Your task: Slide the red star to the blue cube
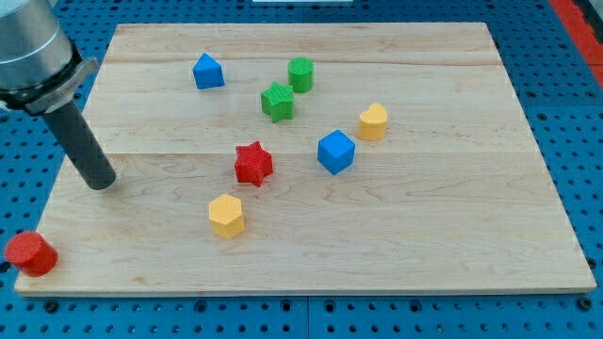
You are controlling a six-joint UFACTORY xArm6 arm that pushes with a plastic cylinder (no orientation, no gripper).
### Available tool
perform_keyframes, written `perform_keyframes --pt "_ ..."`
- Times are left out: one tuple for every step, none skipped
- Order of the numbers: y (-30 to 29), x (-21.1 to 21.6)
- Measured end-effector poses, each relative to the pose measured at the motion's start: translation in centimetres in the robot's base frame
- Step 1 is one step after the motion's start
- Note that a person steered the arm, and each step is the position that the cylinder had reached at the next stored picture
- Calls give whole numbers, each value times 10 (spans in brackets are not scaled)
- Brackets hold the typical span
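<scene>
The red star [252, 163] lies near the middle of the wooden board [452, 235]. The blue cube [335, 152] sits to its right, a short gap apart. My tip [100, 183] rests on the board at the view's left, well to the left of the red star and not touching any block.
A yellow hexagonal block [226, 216] lies below the star. A green star [277, 101] and a green cylinder [301, 73] sit above it. A yellow heart-like block [372, 121] is right of the cube. A blue pointed block [208, 72] is top left. A red cylinder [32, 253] stands at the bottom-left corner.
</scene>
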State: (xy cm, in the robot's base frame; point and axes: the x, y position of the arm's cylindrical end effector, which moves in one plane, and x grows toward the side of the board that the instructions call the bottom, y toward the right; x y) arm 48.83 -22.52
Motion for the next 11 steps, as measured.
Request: perform_keyframes --pt "46 9" --pt "75 -5" --pt "90 -20" --pt "142 -20" --pt "165 -24" --pt "153 -39" --pt "155 -43" --pt "197 -20" --pt "235 -11" --pt "224 -31" --pt "192 -68"
